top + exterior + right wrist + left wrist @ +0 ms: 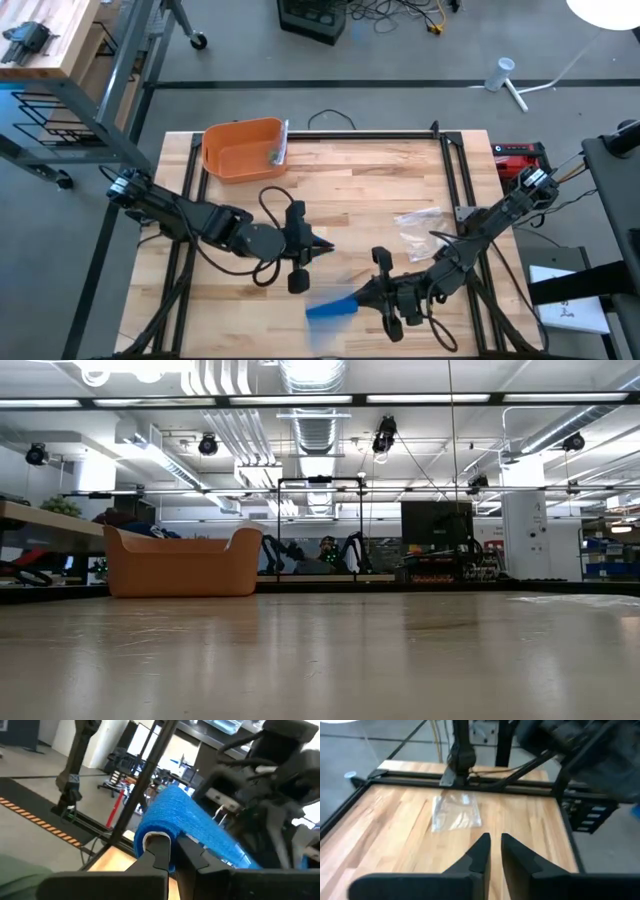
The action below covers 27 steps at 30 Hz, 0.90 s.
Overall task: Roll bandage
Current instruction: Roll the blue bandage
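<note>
Right fingers (172, 851) clamp blue bandage roll (190, 832) — no readable writing.
</note>
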Motion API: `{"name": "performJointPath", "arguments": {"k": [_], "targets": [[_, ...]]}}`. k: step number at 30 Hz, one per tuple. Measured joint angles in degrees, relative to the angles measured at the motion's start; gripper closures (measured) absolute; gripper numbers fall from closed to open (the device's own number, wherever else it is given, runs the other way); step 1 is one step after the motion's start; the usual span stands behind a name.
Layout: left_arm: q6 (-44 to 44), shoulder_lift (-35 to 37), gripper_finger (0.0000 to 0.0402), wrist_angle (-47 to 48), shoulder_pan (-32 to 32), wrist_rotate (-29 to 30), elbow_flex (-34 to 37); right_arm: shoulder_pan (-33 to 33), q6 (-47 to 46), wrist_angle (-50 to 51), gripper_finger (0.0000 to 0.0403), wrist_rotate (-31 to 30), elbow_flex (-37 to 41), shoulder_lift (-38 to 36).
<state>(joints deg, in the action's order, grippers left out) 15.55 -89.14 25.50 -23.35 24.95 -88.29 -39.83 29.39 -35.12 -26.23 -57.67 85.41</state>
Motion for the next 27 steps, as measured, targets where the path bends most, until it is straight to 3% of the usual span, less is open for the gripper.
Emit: {"name": "performJointPath", "arguments": {"k": [8,15,22,27], "targets": [[0.42,-0.07,0.0311,3.15,-0.17,-4.67,0.04,0.06,-0.03,-0.1,0.0401,-0.89,0.0,-0.19],[-2.15,-0.07,0.0275,3.7,-0.34,-4.81,0.04,-0.05,-0.09,-0.43,0.0401,-1.18,0.0,-0.73],[-5.41,0.0,0.0262,5.11,-1.68,-4.94,1.83,-0.92,3.34,0.13,0.0401,-7.41,-1.76,-3.33],[-8.97,-0.18,0.0273,-2.16,-3.44,-4.97,6.15,-0.94,7.91,0.03,0.0401,-11.65,-3.61,-4.75]]}}
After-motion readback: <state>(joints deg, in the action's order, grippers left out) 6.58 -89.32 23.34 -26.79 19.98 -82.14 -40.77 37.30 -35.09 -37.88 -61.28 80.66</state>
